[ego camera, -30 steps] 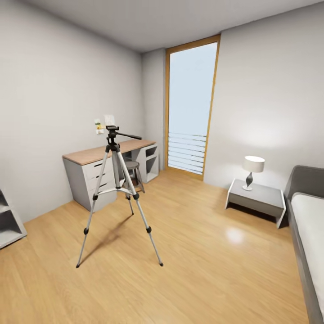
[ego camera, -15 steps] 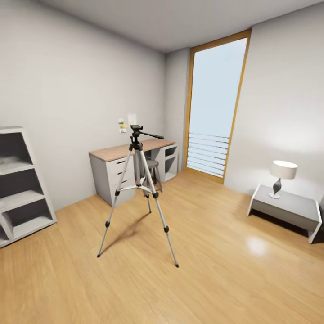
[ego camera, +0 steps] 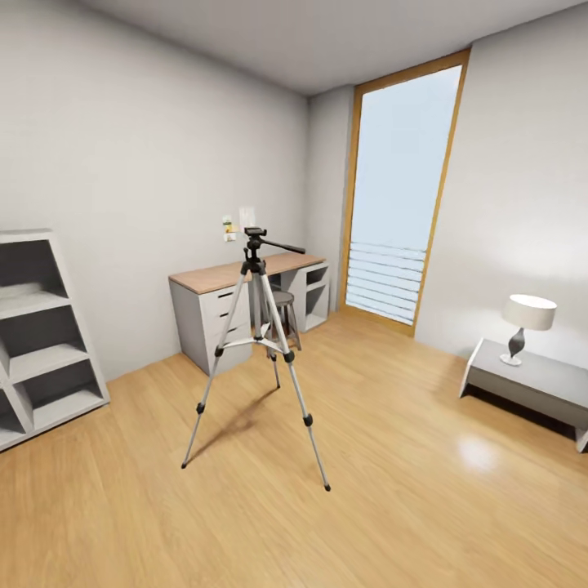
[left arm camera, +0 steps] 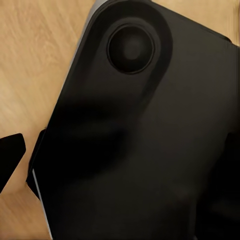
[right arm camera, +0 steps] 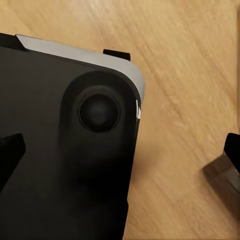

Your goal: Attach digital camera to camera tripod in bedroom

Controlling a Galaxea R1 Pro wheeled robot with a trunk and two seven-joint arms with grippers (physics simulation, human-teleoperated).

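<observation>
The camera tripod (ego camera: 254, 265) stands on the light wood floor in the middle of the bedroom, ahead of me and slightly left. Its three silver legs are spread and its black head (ego camera: 254, 238) carries nothing, with the pan handle (ego camera: 284, 245) pointing right. The digital camera is out of view. In the left wrist view my left gripper (left arm camera: 120, 155) is open over my own black base, one fingertip (left arm camera: 10, 156) at the picture's edge. My right gripper (right arm camera: 120, 150) is also open and holds nothing, with its fingertips (right arm camera: 9, 155) wide apart above the base and the floor.
Behind the tripod a wood-topped grey desk (ego camera: 214, 278) with a stool (ego camera: 282, 299) stands against the wall. A white shelf (ego camera: 41, 359) is at the left, a tall wood-framed window (ego camera: 404, 188) at the back, and a low side table (ego camera: 531, 382) with a lamp (ego camera: 527, 320) at the right.
The whole head view has swung left: the shelf has come into sight and the bed at the right has gone out. The tripod itself stands as before.
</observation>
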